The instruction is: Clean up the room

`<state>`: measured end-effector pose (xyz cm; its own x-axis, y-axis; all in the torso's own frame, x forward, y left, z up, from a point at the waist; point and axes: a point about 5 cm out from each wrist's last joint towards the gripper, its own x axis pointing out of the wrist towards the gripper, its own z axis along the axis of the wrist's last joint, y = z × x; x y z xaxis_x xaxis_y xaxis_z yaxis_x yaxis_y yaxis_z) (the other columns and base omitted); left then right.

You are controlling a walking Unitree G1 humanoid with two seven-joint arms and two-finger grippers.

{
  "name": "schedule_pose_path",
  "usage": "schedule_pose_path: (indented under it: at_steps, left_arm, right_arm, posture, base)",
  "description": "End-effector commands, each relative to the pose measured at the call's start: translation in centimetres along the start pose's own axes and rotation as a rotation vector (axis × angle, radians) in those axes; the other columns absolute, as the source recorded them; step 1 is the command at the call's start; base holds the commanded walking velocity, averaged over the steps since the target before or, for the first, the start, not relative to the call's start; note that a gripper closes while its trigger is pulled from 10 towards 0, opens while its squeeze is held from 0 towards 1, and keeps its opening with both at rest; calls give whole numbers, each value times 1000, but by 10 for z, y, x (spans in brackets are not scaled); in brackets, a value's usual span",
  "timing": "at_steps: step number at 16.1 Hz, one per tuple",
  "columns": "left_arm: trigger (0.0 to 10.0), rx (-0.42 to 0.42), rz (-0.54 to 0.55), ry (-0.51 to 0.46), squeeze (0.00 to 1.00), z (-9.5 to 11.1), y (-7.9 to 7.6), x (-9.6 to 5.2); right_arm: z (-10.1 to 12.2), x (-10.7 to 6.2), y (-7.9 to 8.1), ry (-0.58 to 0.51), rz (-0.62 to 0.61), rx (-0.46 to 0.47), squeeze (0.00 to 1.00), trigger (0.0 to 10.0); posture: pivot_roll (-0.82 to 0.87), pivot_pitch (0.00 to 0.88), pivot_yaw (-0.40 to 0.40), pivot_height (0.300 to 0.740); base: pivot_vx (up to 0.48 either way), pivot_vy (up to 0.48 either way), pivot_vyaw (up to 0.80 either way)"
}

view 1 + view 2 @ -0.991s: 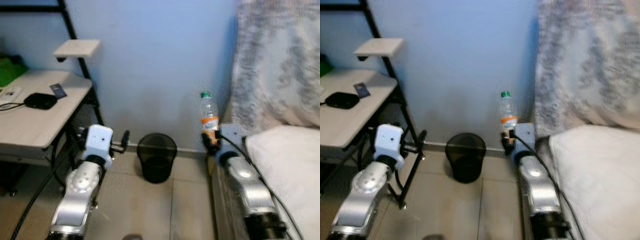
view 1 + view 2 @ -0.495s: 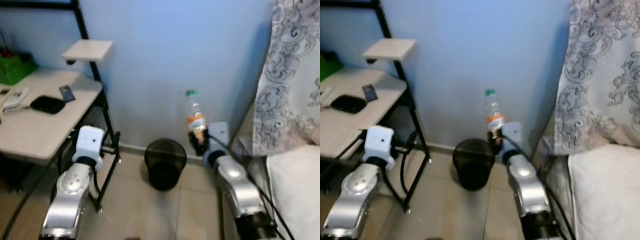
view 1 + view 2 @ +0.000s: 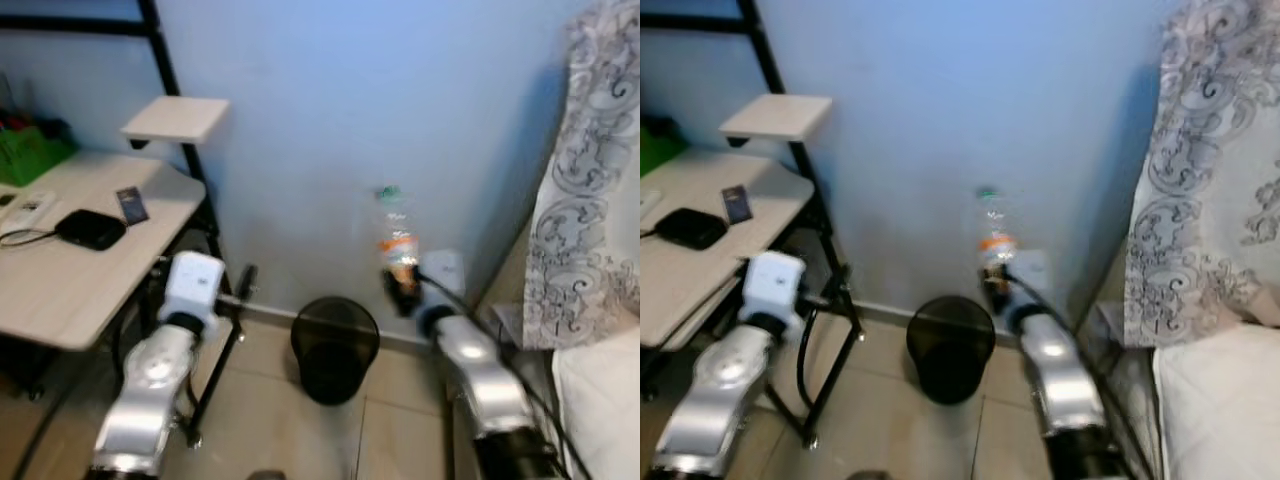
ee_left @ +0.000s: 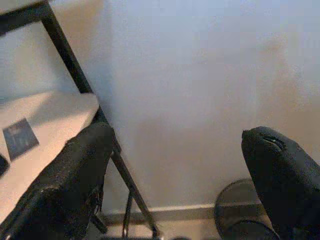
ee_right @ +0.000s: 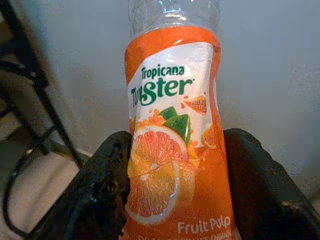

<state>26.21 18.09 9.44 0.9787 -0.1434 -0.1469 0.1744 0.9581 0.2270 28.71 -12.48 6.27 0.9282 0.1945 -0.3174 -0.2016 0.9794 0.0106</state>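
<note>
**Bottle held upright above the bin's right side**

Since half a second ago the camera has shifted, so the curtain [image 3: 590, 190] sits a little further right and the desk [image 3: 75, 280] fills more of the left; the bottle [image 3: 396, 240] stays clamped upright in the right gripper [image 3: 403, 287], no lower than before.

Open tile floor [image 3: 270, 430] runs between the two silver arms up to the blue wall [image 3: 350, 120]. On the left it is hemmed by the desk's black frame leg [image 3: 215, 330], on the right by the bed's white edge [image 3: 600, 400].

Seen from the right wrist, both black fingers [image 5: 107, 180] press the orange Tropicana label [image 5: 175, 145] from either side, closed on the bottle. The left gripper [image 4: 175, 190] hangs with its fingers [image 4: 75, 175] wide apart, holding nothing, just beside the desk leg.

A black mesh waste bin [image 3: 335, 348] stands on the floor against the wall, below and slightly left of the bottle. On the desk lie a black pouch [image 3: 90, 228] and a small dark card [image 3: 130, 205]; a small pale shelf [image 3: 175, 118] juts out above.
</note>
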Motion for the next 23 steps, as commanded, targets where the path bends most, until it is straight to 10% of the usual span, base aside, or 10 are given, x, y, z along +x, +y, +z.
schedule_pose_path:
  at_steps: [1, 15, 23]
  left_arm:
    - [10000, 4, -26, -10, 0, 3, -6, 1]
    - [10000, 52, -122, 22, 0, -4, -14, -1]
    - [10000, 109, -726, 86, 0, -11, -37, -16]
  right_arm:
    - [1, -1, -11, 9, -24, -17, 0, 10000]
    - [-30, 7, -19, 223, 54, -260, 0, 10000]
    - [-59, 24, -33, 437, 45, -375, 0, 10000]
  posture:
    - [164, 0, 42, 740]
    - [165, 0, 42, 740]
    - [181, 0, 5, 740]
  base:
    - [349, 0, 0]
    - [340, 0, 171]
    - [0, 0, 0]
